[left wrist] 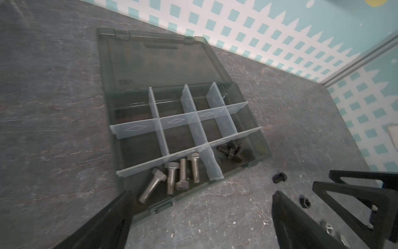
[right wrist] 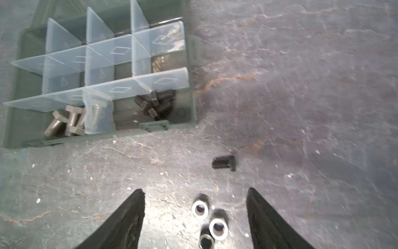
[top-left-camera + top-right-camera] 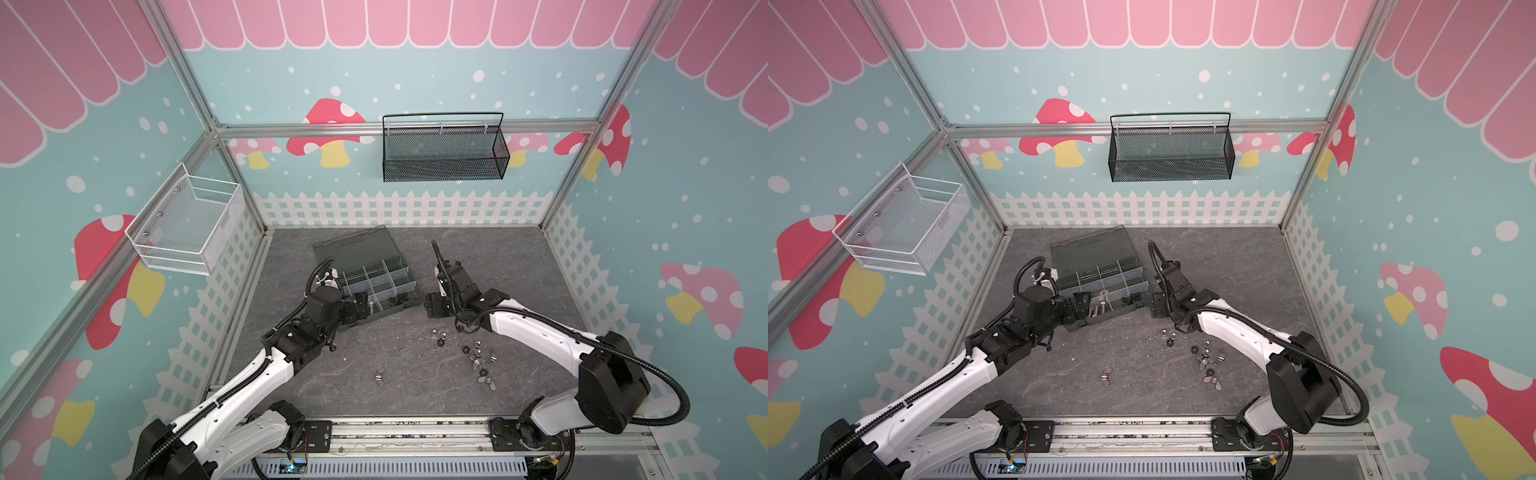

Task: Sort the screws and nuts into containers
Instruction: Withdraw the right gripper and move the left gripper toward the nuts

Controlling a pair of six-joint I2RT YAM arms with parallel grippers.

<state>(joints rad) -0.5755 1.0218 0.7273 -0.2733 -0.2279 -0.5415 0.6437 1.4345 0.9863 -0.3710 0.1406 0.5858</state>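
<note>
The containers are the compartments of a smoky grey organizer box [image 3: 376, 279] [image 3: 1100, 274] with its lid open. Silver screws [image 1: 172, 179] [image 2: 69, 120] lie in its near compartment, and black screws [image 1: 230, 151] [image 2: 157, 103] in the one beside it. One black screw [image 2: 224, 163] [image 1: 279, 177] lies loose on the table just outside the box. My right gripper [image 2: 195, 194] [image 3: 434, 305] is open above two silver nuts [image 2: 200, 209]. My left gripper [image 1: 202, 204] [image 3: 361, 306] is open and empty at the box's near edge.
More nuts [image 3: 478, 357] [image 3: 1208, 357] lie scattered on the grey table [image 3: 374, 353] in front of the right arm. A wing nut [image 3: 379, 379] lies alone nearer the middle. A white wire basket [image 3: 187, 224] and a black mesh basket [image 3: 444, 149] hang on the walls.
</note>
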